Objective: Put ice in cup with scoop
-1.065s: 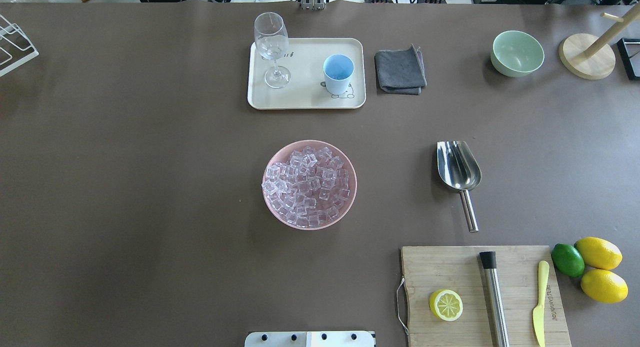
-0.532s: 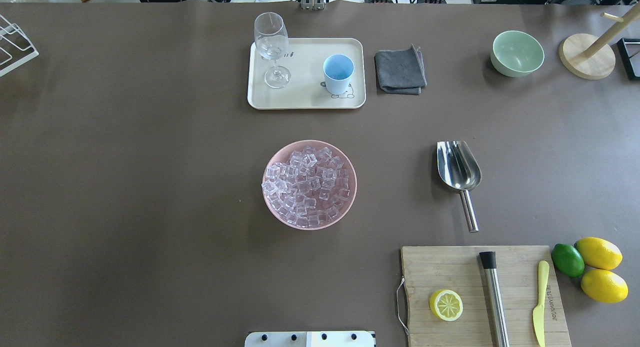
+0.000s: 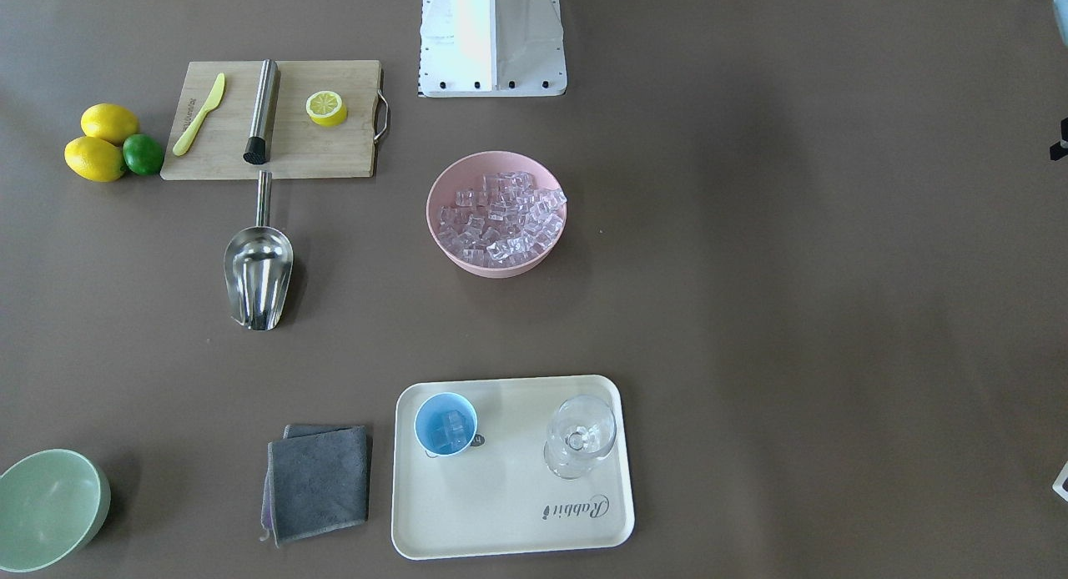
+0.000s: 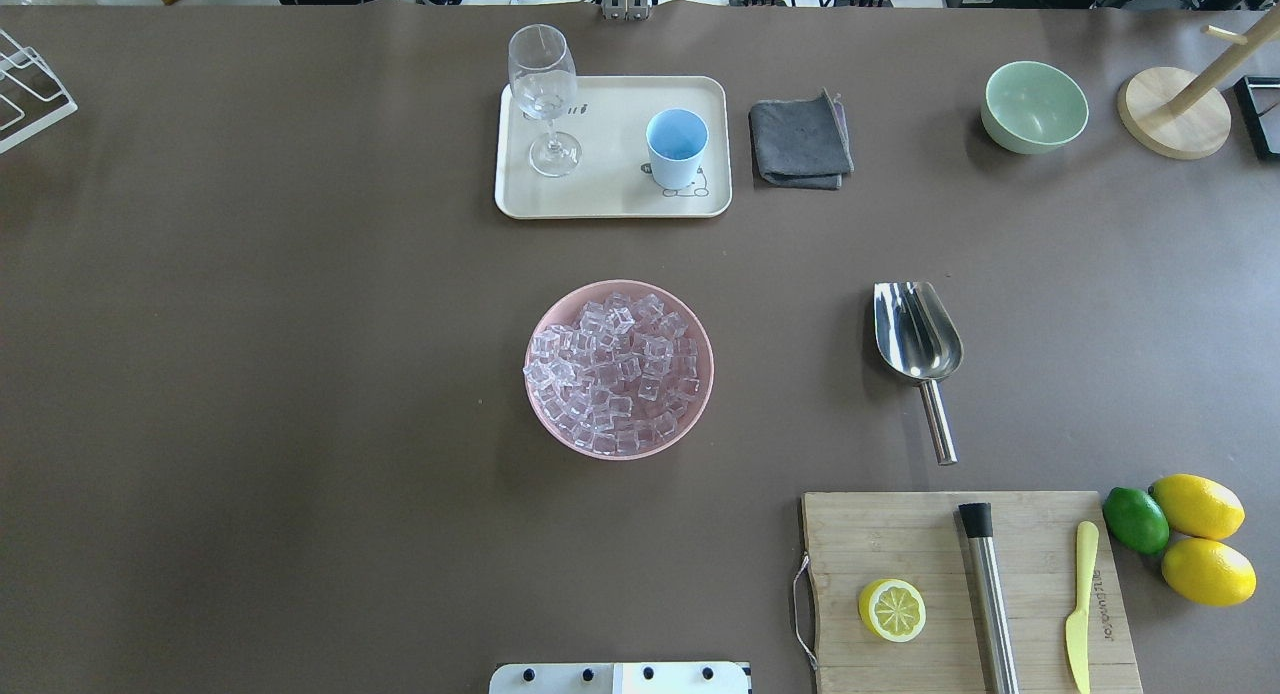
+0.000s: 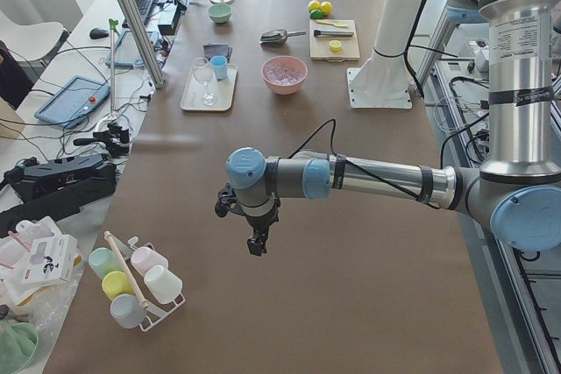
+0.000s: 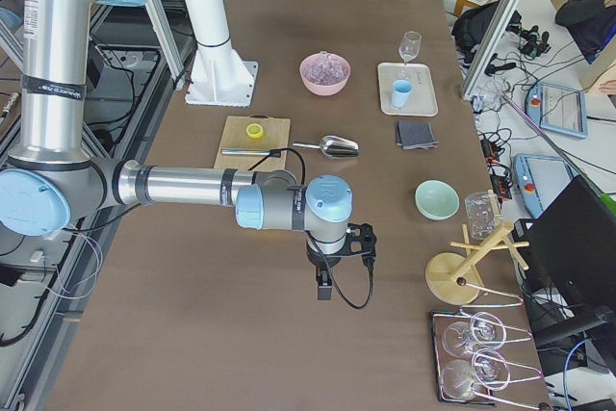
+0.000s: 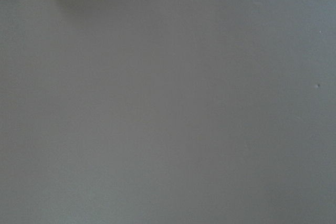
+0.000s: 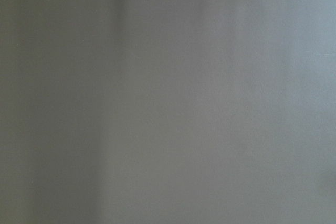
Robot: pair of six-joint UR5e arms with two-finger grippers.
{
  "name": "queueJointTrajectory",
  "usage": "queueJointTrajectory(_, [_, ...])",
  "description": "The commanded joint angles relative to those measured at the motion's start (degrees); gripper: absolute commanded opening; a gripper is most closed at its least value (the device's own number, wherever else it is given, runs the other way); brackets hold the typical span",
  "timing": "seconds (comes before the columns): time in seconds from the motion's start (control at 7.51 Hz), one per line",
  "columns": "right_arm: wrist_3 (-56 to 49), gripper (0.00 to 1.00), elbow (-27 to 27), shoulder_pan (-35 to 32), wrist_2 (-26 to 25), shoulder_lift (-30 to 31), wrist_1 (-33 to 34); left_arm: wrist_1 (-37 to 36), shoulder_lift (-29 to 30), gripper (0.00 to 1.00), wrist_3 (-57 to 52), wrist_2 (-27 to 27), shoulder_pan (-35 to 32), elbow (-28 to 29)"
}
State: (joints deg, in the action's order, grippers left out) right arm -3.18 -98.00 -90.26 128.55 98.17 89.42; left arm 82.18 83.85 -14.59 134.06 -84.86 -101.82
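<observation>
**Brown bench, scoop lying loose**

Brown matting covers the bench (image 4: 300, 394). Near its middle a pink bowl (image 4: 700, 374) is heaped with the ice (image 4: 617, 372). The scoop (image 4: 918, 339) lies flat to the robot's right of the bowl, well apart from it. Its handle points toward the cutting board (image 4: 900, 534) and nothing grips it. On the far side the cup (image 3: 446, 424) stands upright on a cream tray (image 3: 501, 521) beside a stemmed glass (image 3: 580, 435), with a few cubes inside it. The left fingers (image 5: 256, 241) and the right fingers (image 6: 324, 288) hang over bare bench toward opposite ends. Whether either pair is clenched or released cannot be told.
</observation>
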Motion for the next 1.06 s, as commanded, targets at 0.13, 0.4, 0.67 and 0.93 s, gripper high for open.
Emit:
queueJointTrajectory(0.13, [0.2, 1.00, 0.2, 0.0, 0.6, 0.1, 0.4, 0.0, 0.0, 0.98, 0.0, 0.0, -0.1, 0.6])
queueJointTrajectory(0.4, [0.4, 1.00, 0.4, 0.0, 0.8, 0.2, 0.7, 0.0, 0.0, 0.98, 0.0, 0.0, -0.1, 0.4])
queueJointTrajectory(0.67, [0.3, 1.00, 0.1, 0.1, 0.9, 0.0, 2.3, 0.1, 0.1, 0.98, 0.0, 0.1, 0.3, 0.2])
queueJointTrajectory(0.93, [0.4, 1.00, 0.4, 0.4, 1.5, -0.1, 2.7, 0.0, -0.1, 0.98, 0.0, 0.0, 0.2, 0.3])
